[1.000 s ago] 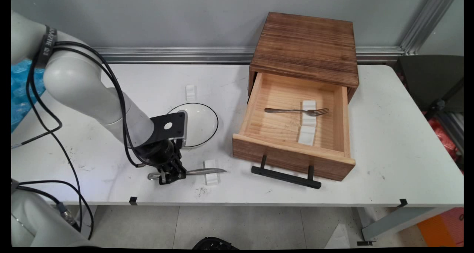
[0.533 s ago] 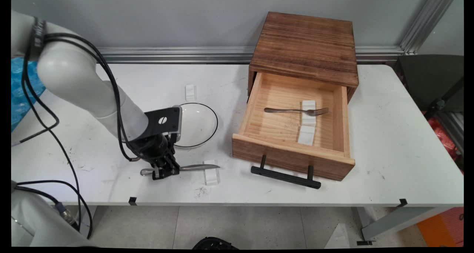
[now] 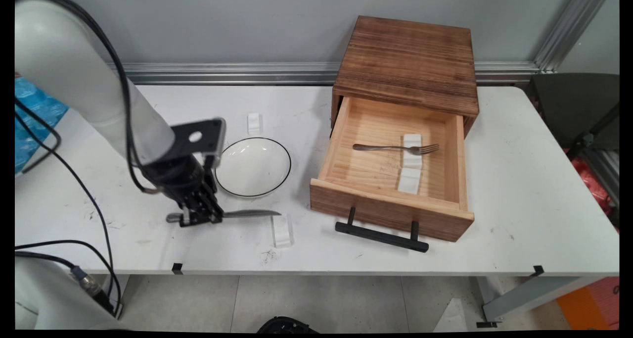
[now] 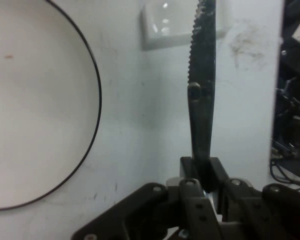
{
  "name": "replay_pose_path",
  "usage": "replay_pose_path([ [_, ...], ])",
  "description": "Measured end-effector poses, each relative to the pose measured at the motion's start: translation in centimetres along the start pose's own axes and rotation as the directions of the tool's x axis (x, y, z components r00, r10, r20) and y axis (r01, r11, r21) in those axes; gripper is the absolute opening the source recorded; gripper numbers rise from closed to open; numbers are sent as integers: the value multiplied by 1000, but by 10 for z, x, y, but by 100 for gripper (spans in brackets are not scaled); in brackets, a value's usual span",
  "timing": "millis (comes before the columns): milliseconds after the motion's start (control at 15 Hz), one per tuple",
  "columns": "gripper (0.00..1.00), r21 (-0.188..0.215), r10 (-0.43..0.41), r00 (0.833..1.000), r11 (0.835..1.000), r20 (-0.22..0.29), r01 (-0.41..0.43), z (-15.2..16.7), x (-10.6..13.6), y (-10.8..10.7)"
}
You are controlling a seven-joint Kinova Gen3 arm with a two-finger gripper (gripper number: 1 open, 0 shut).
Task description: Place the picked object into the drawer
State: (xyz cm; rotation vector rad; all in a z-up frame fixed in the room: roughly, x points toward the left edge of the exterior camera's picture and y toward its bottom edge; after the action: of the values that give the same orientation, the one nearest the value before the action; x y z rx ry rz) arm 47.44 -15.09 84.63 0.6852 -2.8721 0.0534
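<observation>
The claw (image 3: 199,218) grips a slim serrated metal knife (image 3: 247,213) level above the table (image 3: 519,204), beside the plate (image 3: 253,167).

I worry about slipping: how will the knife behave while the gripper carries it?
The knife looks like stiff metal, so it should not bend. The gripper pinches its handle, blade far out; it might pivot. The smooth surface may slip.

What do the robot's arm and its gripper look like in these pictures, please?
The arm is a thick, rounded, glossy white tube. Black cables hang loosely along it. At its wrist is a flat black bracket with a round hole. The gripper is black, with a jointed linkage and two short fingers.
</observation>
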Motion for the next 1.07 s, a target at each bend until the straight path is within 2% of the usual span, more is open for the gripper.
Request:
replay_pose_path([
  [267, 0, 4, 12, 1000, 1000, 0, -12, -43, -1, -5],
  [533, 0, 17, 17, 1000, 1000, -26, -17, -93, 8, -17],
  [800, 0, 35, 34, 995, 999, -99, -30, -127, 40, -26],
  [1067, 0, 41, 66, 984, 997, -164, -60, -133, 93, -37],
])
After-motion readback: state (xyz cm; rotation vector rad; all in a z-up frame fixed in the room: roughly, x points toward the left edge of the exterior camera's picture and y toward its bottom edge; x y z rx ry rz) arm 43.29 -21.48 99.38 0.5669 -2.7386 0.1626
